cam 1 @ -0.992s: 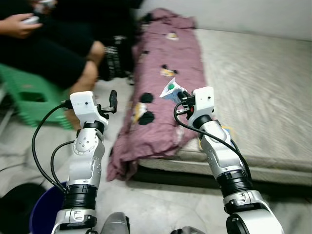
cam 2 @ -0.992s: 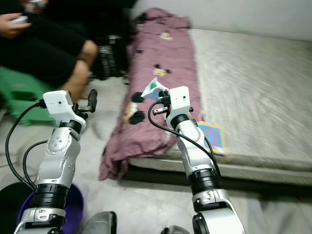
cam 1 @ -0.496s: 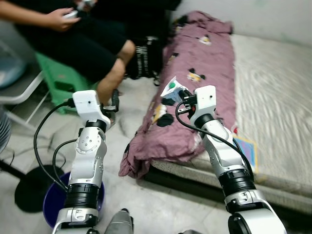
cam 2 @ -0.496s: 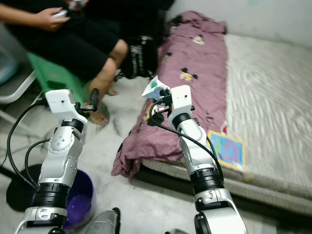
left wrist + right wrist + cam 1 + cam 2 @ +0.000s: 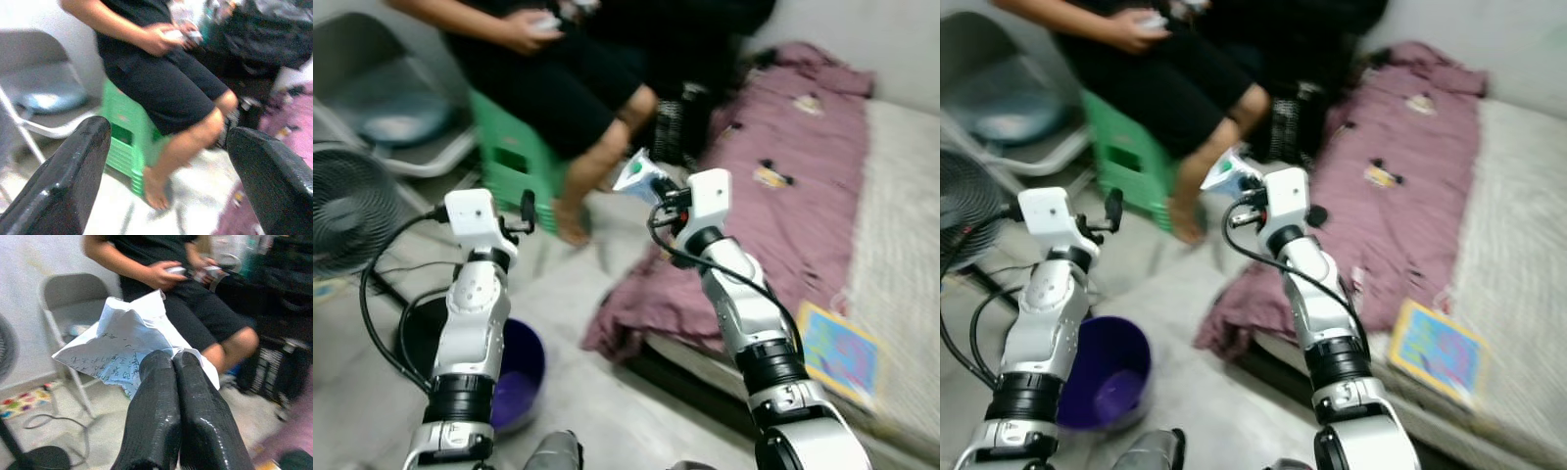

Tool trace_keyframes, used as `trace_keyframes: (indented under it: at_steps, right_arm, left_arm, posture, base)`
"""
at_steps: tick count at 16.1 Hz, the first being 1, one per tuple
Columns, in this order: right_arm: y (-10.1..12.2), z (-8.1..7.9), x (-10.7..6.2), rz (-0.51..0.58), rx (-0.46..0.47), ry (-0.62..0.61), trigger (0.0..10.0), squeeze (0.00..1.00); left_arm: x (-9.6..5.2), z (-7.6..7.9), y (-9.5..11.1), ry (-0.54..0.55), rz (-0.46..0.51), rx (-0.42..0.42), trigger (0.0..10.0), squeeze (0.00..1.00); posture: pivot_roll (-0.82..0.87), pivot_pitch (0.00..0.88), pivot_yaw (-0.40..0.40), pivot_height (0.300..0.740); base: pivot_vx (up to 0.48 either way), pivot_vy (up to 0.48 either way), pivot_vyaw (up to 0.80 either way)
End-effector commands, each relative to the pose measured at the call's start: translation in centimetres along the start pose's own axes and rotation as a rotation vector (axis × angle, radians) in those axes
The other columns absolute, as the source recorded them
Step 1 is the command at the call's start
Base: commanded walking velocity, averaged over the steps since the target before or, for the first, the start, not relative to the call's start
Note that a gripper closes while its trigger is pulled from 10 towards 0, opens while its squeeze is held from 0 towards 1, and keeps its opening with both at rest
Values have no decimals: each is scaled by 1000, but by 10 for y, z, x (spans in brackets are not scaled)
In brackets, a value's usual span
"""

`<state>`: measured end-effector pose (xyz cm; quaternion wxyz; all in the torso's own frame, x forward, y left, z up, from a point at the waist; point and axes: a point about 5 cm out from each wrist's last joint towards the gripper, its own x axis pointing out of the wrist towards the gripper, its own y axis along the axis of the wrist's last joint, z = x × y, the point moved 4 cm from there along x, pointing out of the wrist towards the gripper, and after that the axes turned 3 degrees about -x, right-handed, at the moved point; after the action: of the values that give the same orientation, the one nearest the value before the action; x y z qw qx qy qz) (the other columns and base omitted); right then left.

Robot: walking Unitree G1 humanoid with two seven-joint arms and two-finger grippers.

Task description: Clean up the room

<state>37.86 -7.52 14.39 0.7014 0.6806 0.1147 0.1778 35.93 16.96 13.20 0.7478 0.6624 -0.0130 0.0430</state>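
the right gripper [image 5: 172, 363] is pinching a crumpled white paper [image 5: 122, 350] with its fingers pressed together, holding it raised above the floor, in front of a seated person [image 5: 558, 69]. the left gripper [image 5: 527, 208] is hanging spread apart above a purple bucket [image 5: 514, 367], near a green stool [image 5: 514, 157].

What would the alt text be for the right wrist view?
The right hand is shut on a crumpled sheet of paper with handwriting. Behind it a person in black shorts sits holding a small device, beside a grey folding chair.
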Motion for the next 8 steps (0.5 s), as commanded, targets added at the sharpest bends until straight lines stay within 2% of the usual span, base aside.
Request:
trace_keyframes:
  at_steps: [1, 8]
  right_arm:
    - [5, 4, 0, 17, 0, -2, 10000, 0]
    - [8, -1, 3, 31, -1, 24, 10000, 0]
  left_arm:
    - [0, 7, 0, -16, -1, 5, 10000, 0]
    - [1, 9, 1, -29, 5, 6, 10000, 0]
  posture:
    - [34, 0, -27, 740]
    - [34, 0, -26, 740]
  base:
    - [0, 0, 800]
    - [0, 0, 800]
